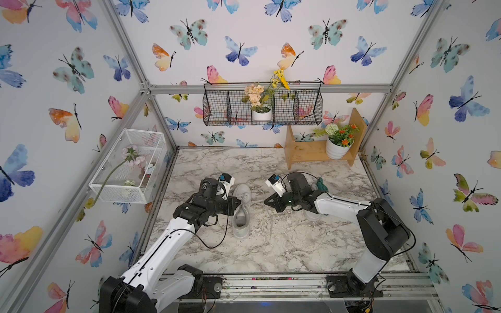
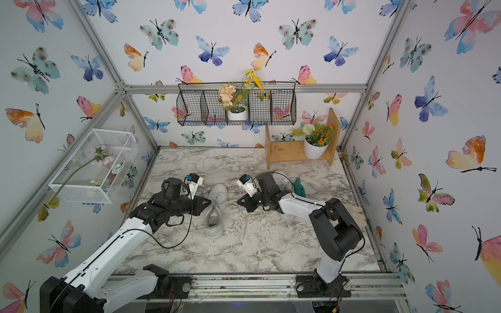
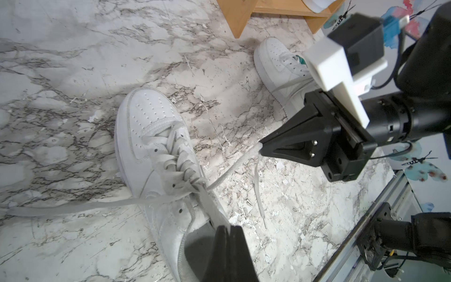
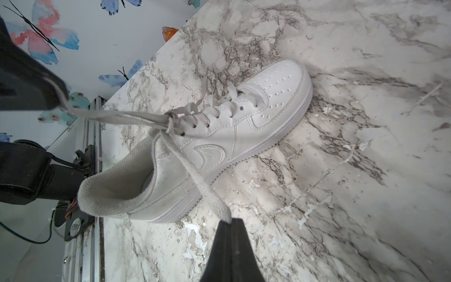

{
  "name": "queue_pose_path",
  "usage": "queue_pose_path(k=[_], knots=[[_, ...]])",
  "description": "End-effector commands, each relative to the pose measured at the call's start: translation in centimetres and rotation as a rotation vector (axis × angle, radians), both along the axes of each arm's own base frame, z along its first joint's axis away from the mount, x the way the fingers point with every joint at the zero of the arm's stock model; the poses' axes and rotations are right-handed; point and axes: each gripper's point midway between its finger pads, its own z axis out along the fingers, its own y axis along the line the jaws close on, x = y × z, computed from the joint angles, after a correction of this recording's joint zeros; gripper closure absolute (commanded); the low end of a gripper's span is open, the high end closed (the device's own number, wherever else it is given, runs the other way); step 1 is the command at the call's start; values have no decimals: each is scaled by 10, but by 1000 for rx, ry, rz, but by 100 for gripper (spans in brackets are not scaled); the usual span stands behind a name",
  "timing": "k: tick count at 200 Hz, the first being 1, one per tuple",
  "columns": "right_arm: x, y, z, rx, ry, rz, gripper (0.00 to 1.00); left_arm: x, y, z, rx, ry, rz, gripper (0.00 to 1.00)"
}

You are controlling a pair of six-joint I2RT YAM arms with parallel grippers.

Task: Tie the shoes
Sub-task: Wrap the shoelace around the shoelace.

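Left fingers point(image 3: 225, 234) pinch shut on one lace end point(image 3: 208, 205), right fingers point(image 4: 231, 227) on the other lace end point(image 4: 197, 177), both taut from the shoe point(image 1: 242, 210) mid-surface point(image 1: 271, 244). Second shoe point(image 3: 278, 63) sits behind the right arm. Black wire basket point(image 1: 217, 108) holds a flower pot point(image 1: 261, 115) in its middle compartment; white mesh basket point(image 1: 119, 193) holds a pink flower point(image 1: 132, 157).

No legible words, numbers or labels anywhere. Sole brand sign: stitched swoosh emblem point(image 4: 210, 156) on side panel of white sneaker point(image 4: 227, 131), seen in right wrist view.
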Motion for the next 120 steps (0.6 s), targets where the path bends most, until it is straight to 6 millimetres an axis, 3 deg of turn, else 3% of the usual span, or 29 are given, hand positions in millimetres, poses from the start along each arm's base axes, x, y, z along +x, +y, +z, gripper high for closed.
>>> queue_pose_path(k=[1, 45, 120], knots=[[1, 8, 24, 44, 4, 8, 98, -10, -14, 0, -19, -4, -56, 100], [-6, 29, 37, 80, 14, 62, 98, -13, -24, -11, -23, 21, -66, 100], [-20, 54, 17, 40, 29, 135, 98, -4, -26, -16, -17, 20, -25, 100]])
